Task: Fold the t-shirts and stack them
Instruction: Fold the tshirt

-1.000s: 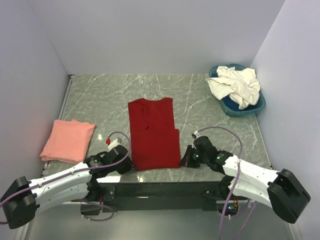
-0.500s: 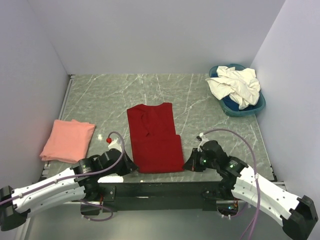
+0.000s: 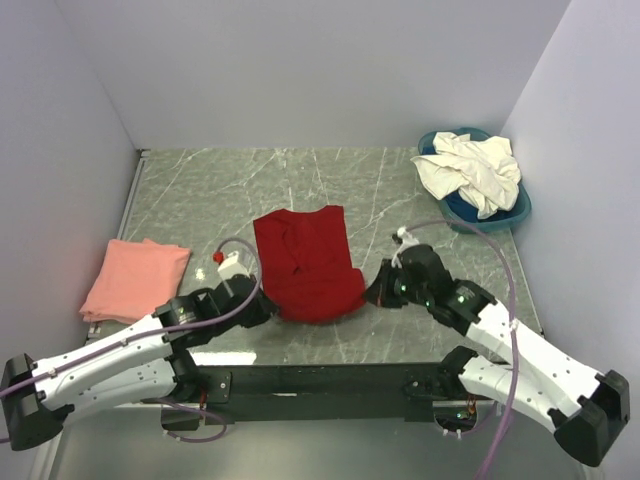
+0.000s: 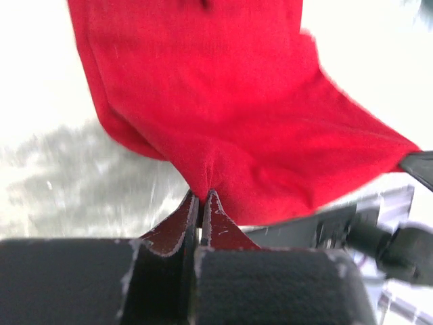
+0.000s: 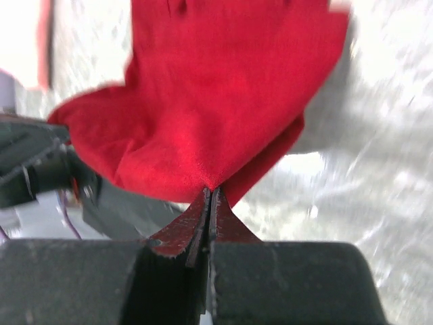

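Well, looking at a deep red t-shirt roughly mid-tabletop, folded into a rough rectangle. Flat at the far end, neckline pointing away from the arms. Lifted clear of the tabletop at the near end and bunched into a sagging curve between the two arms. Looks soft and a bit fuzzy up close, plain solid colour all over, with a few creases near the collar. Held at both near corners: left pincer squeezed tight on the left corner, right pincer squeezed tight on the right one. Same story from the wrist views, with fingers pressed right together on just a nip of red cloth at the tips, and the rest fanning out above them. Also got a salmon-pink t-shirt folded into a neat rectangle over at the left side of the tabletop, well apart from the red one. Plus cream-white t-shirts crumpled in a heap and spilling over the rim of a round blue basin in the far right corner.
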`<state>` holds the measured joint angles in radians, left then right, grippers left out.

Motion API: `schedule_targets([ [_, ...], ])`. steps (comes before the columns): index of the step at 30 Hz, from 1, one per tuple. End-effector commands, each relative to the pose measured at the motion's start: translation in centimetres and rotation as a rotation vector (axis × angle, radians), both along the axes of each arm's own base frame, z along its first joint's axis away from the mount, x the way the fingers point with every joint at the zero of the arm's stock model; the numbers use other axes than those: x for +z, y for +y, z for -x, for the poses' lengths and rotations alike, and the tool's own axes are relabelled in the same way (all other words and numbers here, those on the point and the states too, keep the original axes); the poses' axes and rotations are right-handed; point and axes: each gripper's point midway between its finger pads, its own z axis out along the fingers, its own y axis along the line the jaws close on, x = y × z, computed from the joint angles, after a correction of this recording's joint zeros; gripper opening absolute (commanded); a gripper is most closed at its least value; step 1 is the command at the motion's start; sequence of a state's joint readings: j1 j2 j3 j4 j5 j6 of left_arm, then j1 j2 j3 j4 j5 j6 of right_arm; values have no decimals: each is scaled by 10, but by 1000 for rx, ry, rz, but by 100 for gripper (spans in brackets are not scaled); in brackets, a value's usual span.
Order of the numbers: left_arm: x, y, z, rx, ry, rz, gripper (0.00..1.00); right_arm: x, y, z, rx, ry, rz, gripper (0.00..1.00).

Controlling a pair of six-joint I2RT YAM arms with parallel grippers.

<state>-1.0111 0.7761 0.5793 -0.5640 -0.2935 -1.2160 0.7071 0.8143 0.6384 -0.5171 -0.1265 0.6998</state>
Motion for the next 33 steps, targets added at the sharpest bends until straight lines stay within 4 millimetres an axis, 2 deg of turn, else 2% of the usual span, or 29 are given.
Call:
schedule_targets([
  [1, 36, 3, -37, 51, -118, -23, 1, 38, 1, -43, -47, -117, -17, 0],
  [3, 45, 7, -58, 61, -133, -21, 1, 52, -2, -70, -87, -142, -32, 0],
  [5, 51, 16, -77, 94, -144, -23, 1, 69, 1, -86, -83, -166, -63, 0],
  [6, 49, 16, -83, 81, -142, -49, 1, 74, -1, -95, -97, -174, -66, 0],
  [7, 60, 15, -93, 87, -162, -37, 1, 70, -3, -108, -116, -155, -51, 0],
  [8, 64, 21, -105, 115, -168, -41, 1, 84, 0, -120, -115, -180, -63, 0],
  [10, 69, 18, -123, 105, -167, -54, 1, 80, 0, -144, -139, -156, -53, 0],
  [11, 73, 25, -137, 133, -173, -50, 1, 96, 5, -156, -131, -176, -80, 0],
  [12, 65, 24, -147, 125, -152, -68, 1, 86, 9, -170, -131, -148, -73, 0],
  [13, 77, 28, -163, 147, -171, -46, 1, 102, 9, -186, -142, -173, -89, 0],
  [14, 76, 29, -172, 152, -167, -44, 1, 104, 11, -197, -143, -170, -91, 0],
  [15, 71, 28, -186, 152, -147, -50, 1, 88, 15, -211, -137, -120, -79, 0],
  [16, 68, 26, -194, 141, -132, -35, 1, 105, 18, -228, -142, -152, -93, 0],
  [17, 67, 37, -211, 178, -132, -32, 0, 104, 15, -242, -162, -145, -95, 0],
  [18, 58, 39, -227, 194, -109, -45, 1, 80, 18, -257, -161, -82, -76, 0],
  [19, 53, 38, -235, 190, -93, -37, 1, 96, 21, -275, -165, -110, -94, 0],
  [20, 49, 49, -249, 219, -87, -37, 0, 92, 22, -286, -165, -99, -94, 0],
  [21, 36, 49, -264, 223, -63, -44, 0, 61, 22, -300, -173, -26, -67, 0],
  [22, 29, 53, -273, 232, -49, -43, 0, 75, 27, -316, -162, -51, -84, 0],
  [23, 22, 60, -283, 244, -29, -40, 0, 70, 29, -325, -158, -38, -77, 0],
  [24, 4, 62, -296, 248, 3, -48, 0, 38, 30, -335, -158, 28, -53, 0],
  [25, -4, 65, -304, 252, 19, -46, 1, 31, 30, -342, -158, 44, -54, 1],
  [26, -12, 69, -310, 243, 46, -22, 1, 44, 33, -356, -155, 14, -72, 2],
  [27, -27, 71, -320, 248, 77, -17, 1, 16, 31, -364, -163, 74, -58, 4],
  [28, -32, 72, -325, 247, 90, -4, 1, 28, 33, -377, -161, 43, -81, 14],
  [29, -36, 79, -331, 257, 101, 5, 2, 26, 33, -384, -161, 48, -92, 19],
  [30, -41, 80, -335, 253, 112, 16, 9, 4, 28, -388, -169, 101, -82, 26],
  [31, -40, 83, -338, 260, 109, 19, 25, 15, 28, -396, -166, 73, -90, 30],
  [33, -33, 95, -342, 278, 88, 19, 38, 17, 20, -400, -184, 58, -74, 36],
])
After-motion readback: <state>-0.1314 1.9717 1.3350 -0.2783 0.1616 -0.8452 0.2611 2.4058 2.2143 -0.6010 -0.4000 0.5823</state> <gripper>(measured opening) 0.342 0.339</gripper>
